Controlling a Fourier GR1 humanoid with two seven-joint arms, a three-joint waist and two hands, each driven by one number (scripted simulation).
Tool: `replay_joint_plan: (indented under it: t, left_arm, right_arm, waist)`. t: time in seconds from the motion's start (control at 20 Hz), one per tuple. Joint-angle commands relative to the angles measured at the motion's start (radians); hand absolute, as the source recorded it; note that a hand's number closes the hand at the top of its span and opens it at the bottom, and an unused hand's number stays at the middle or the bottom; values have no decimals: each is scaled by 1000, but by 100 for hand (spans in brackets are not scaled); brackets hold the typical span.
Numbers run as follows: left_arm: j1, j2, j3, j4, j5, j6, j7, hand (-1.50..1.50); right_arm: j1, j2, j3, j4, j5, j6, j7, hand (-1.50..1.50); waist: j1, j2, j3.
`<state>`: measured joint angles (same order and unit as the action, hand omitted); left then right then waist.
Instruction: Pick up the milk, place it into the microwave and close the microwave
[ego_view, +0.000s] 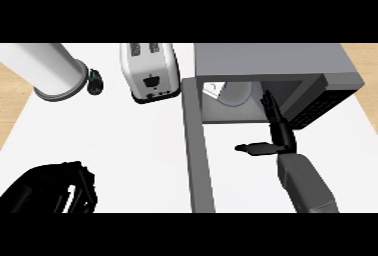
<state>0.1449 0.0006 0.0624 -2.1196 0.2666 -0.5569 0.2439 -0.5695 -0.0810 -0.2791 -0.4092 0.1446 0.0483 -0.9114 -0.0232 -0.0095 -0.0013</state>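
Left hand (52, 192) curled, empty; right hand (277, 132) fingers straight by microwave (273, 62); toaster (150, 72) beyond.

Single head view, steeply down onto counter (111, 140), forearms entering below

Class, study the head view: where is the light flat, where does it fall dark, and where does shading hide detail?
Head view: flat, even light on the white counter top, with hardly any cast shadow; the open grey microwave's cavity is darker; the black right hand and black left hand show as near-silhouettes, detail lost.
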Motion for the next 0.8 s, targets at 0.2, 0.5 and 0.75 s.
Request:
replay_joint_plan:
  t: [0.2,0.5,0.75]
  left_arm:
    - [-110,-1,-198,152,-187,104,-118,150]
    - [-235,-1,-337,303,-307,172,-146,150]
    - [-279,-1,-441,532,-430,219,-272,150]
  right_arm:
    - [287,-8,53,-302,-35,72,56,-150]
    - [504,-51,81,-569,-70,150,106,-150]
    - [655,-61,96,-767,-100,192,130,-150]
  waist:
    - [-12,2,-1]
    - [-11,5,-1]
    - [-12,7,-1]
